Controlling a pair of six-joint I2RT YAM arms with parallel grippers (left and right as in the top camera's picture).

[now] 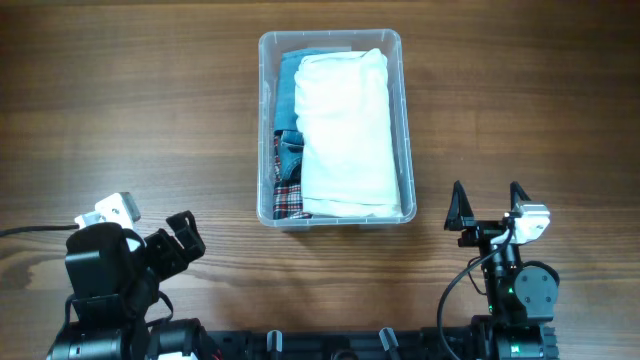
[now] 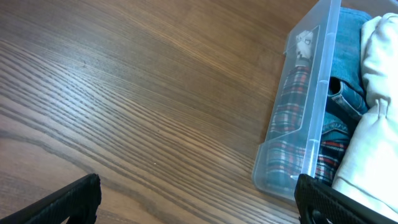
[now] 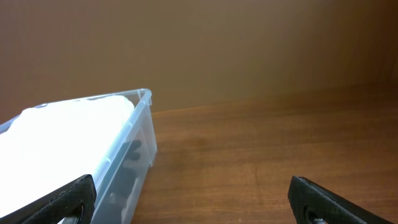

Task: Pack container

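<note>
The clear plastic container [image 1: 266,120] stands at the table's centre back. Inside lie a folded white cloth [image 1: 345,130] on top, blue denim [image 1: 287,95] and a plaid garment [image 1: 288,197] along its left side. The container also shows in the left wrist view [image 2: 311,93] and the right wrist view [image 3: 134,143]. My left gripper [image 1: 176,243] is open and empty at the front left, apart from the container. My right gripper [image 1: 489,205] is open and empty at the front right, just right of the container's near corner.
The wooden table [image 1: 120,120] stretches bare to the left and right of the container. A cable [image 1: 25,231] runs from the left arm's base at the front left edge.
</note>
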